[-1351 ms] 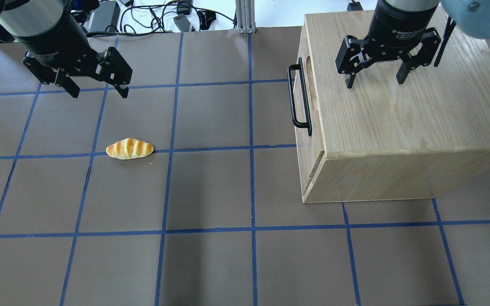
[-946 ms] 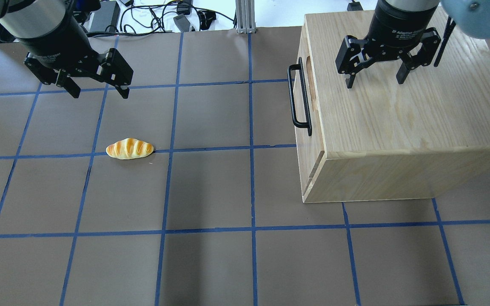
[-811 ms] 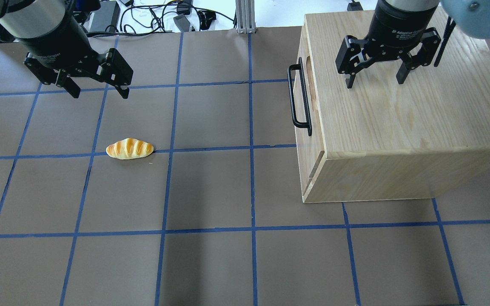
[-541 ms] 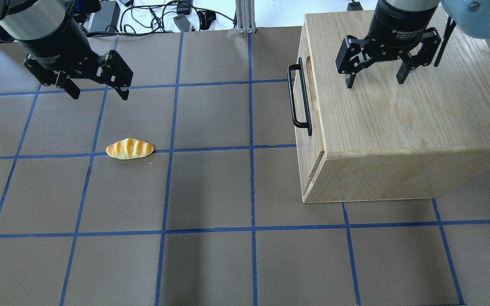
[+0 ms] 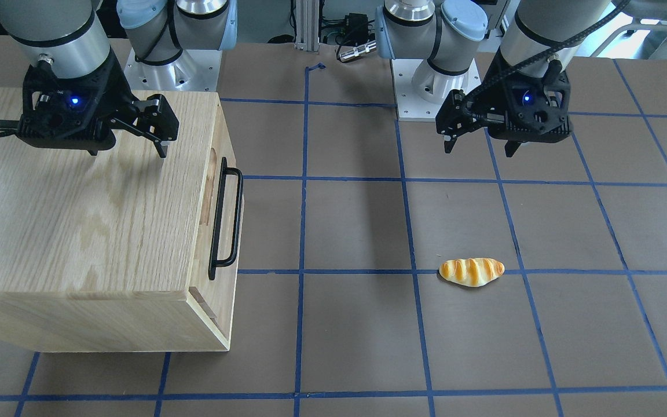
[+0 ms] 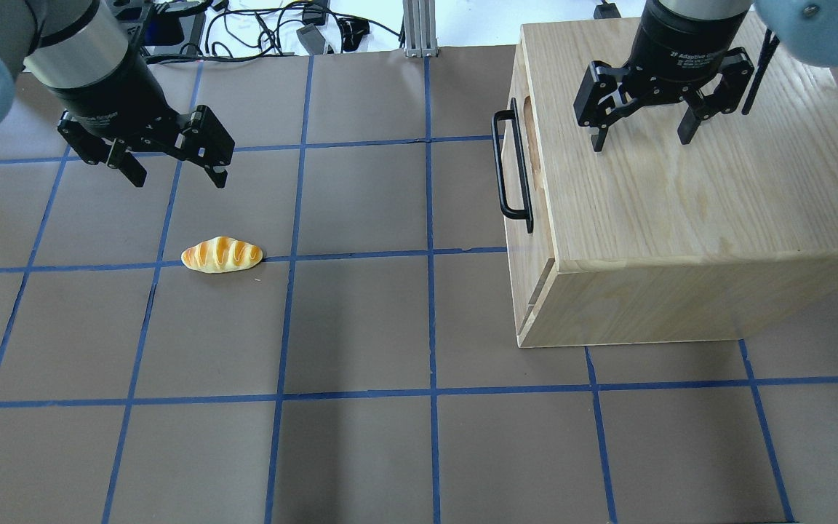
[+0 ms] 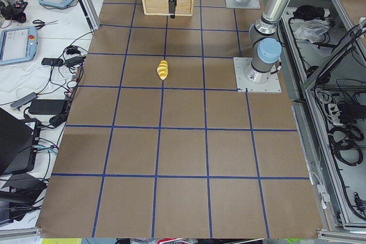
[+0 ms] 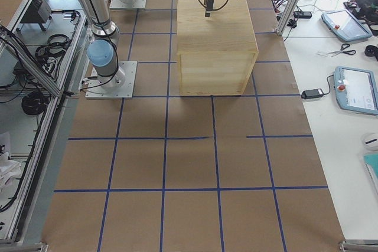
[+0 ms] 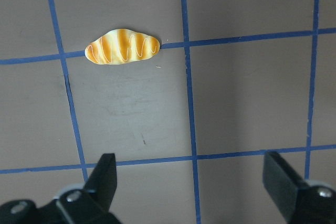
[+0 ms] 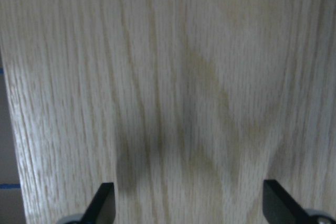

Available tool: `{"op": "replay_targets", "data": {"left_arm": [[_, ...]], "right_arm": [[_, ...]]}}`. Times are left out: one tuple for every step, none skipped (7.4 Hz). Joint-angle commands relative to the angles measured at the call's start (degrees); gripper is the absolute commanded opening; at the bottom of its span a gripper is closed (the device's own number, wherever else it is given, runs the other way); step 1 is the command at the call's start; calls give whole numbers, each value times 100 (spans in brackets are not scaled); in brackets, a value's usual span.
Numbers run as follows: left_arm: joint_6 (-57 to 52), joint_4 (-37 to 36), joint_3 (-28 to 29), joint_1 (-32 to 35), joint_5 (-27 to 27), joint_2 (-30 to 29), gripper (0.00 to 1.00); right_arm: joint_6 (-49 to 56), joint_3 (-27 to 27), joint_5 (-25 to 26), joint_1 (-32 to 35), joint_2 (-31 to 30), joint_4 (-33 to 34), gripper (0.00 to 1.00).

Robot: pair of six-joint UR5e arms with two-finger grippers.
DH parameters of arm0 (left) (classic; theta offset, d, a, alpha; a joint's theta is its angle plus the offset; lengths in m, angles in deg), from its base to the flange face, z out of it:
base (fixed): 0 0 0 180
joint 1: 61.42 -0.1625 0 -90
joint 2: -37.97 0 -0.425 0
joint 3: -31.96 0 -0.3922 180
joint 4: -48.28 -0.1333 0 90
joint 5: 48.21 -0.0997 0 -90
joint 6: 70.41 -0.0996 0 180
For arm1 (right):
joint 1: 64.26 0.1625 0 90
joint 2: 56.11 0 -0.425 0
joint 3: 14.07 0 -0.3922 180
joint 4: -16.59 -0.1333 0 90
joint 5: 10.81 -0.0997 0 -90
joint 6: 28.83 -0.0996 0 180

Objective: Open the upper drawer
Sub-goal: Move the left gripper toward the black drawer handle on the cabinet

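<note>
The upper drawer (image 6: 516, 169) sits flush in the front of the oak cabinet (image 6: 681, 196), with its long black bar handle (image 6: 500, 164) facing the table's middle. It also shows in the front-facing view (image 5: 228, 220). My right gripper (image 6: 641, 142) is open and empty, hovering just above the cabinet's grained top, behind the drawer front; its wrist view shows only wood grain between its fingertips (image 10: 102, 205). My left gripper (image 6: 179, 178) is open and empty above the table, far to the left of the handle.
A toy bread roll (image 6: 222, 255) lies on the brown, blue-taped table below my left gripper; it also shows in the left wrist view (image 9: 123, 47). Cables and power bricks (image 6: 273, 29) lie beyond the table's far edge.
My left gripper has moved down a little toward the bread roll. The right gripper, the drawer and the roll have not moved.
</note>
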Motion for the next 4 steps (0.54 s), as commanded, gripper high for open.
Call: {"op": "replay_targets", "data": {"left_arm": [[625, -429, 91, 100, 57, -288, 100], [862, -490, 240, 223, 110, -506, 100], [1482, -665, 320, 616, 406, -700, 100], [1880, -1180, 320, 1011, 444, -972, 100]], "right_arm": [[-3, 5, 0, 0, 0, 0, 100], [-3, -3, 0, 0, 0, 0, 100], [6, -3, 0, 0, 0, 0, 100], [-3, 5, 0, 0, 0, 0, 100]]}}
